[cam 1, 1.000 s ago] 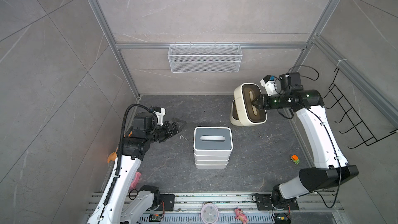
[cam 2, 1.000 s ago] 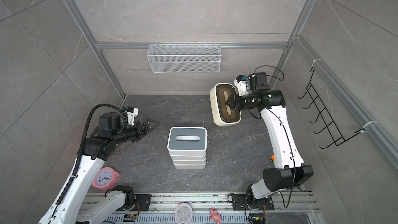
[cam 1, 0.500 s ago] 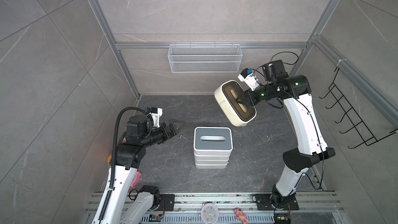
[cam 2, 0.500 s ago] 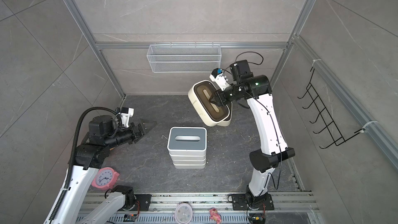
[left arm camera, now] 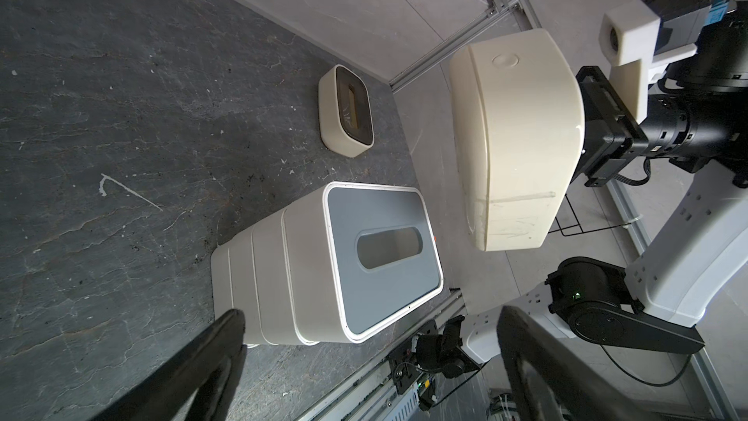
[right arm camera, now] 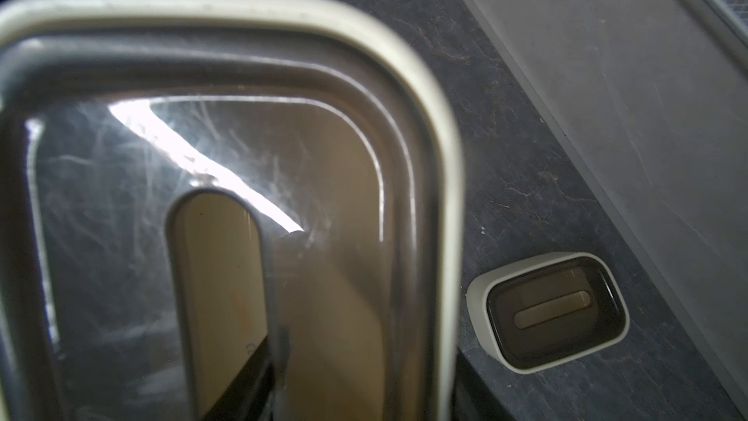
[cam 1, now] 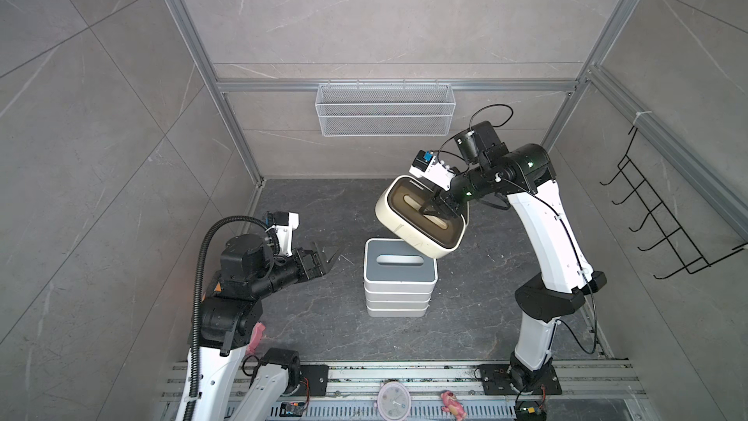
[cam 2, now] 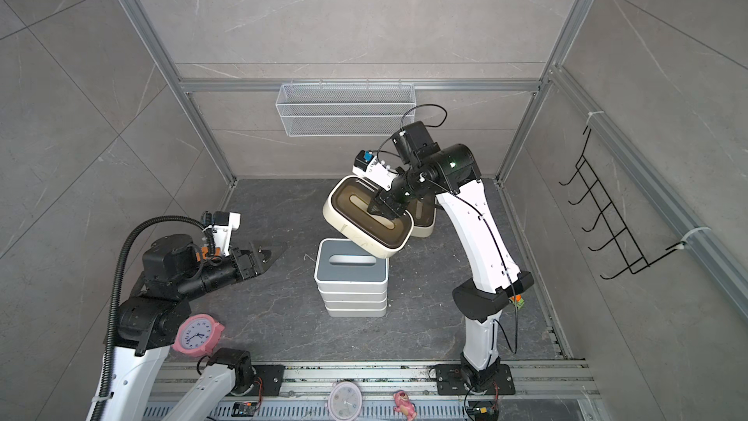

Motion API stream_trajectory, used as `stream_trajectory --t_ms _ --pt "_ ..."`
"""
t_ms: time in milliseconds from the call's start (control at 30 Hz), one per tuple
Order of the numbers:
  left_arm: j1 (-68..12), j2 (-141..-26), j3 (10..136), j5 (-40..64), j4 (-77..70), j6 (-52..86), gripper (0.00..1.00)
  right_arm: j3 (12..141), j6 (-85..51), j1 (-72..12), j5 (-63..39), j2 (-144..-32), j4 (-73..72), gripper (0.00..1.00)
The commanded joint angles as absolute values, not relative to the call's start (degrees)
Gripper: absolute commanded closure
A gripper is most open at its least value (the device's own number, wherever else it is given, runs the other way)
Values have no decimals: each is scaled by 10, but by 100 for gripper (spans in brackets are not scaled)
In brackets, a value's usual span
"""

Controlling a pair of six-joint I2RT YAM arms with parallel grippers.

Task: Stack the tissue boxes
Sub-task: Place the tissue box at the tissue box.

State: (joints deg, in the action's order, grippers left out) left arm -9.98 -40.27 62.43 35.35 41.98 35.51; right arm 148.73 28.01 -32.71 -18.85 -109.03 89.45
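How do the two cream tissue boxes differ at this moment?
The held cream box hangs tilted in the air; the second cream box sits flat on the table. The right gripper grips the held cream box at its lid slot; the second cream box is untouched. Both are rounded with dark brown slotted lids.

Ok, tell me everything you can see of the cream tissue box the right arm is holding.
The cream tissue box is rounded, plastic-looking, with a scuffed dark brown lid and a long oval slot. The right gripper holds it by the lid, one finger in the slot. It hangs tilted in the air by the far right corner of the stack, touching nothing else. Its side wall shows a round moulded mark.
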Motion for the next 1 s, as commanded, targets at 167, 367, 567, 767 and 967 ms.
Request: stream_trajectory --t_ms 167,367,567,767,967 --pt "-98 -390 617 416 389 388 0 1487 353 -391 -168 -1085 924 59" --pt "-98 -371 614 424 390 393 0 1495 375 -422 -126 -1101 924 59" --pt "-98 -362 609 424 405 389 0 1494 395 -443 -106 -1114 925 60" --pt "-98 -355 595 422 404 394 0 1493 425 -459 -90 -1114 914 61" --pt "-98 -351 586 424 394 405 0 1489 443 -466 -95 -1113 917 61"
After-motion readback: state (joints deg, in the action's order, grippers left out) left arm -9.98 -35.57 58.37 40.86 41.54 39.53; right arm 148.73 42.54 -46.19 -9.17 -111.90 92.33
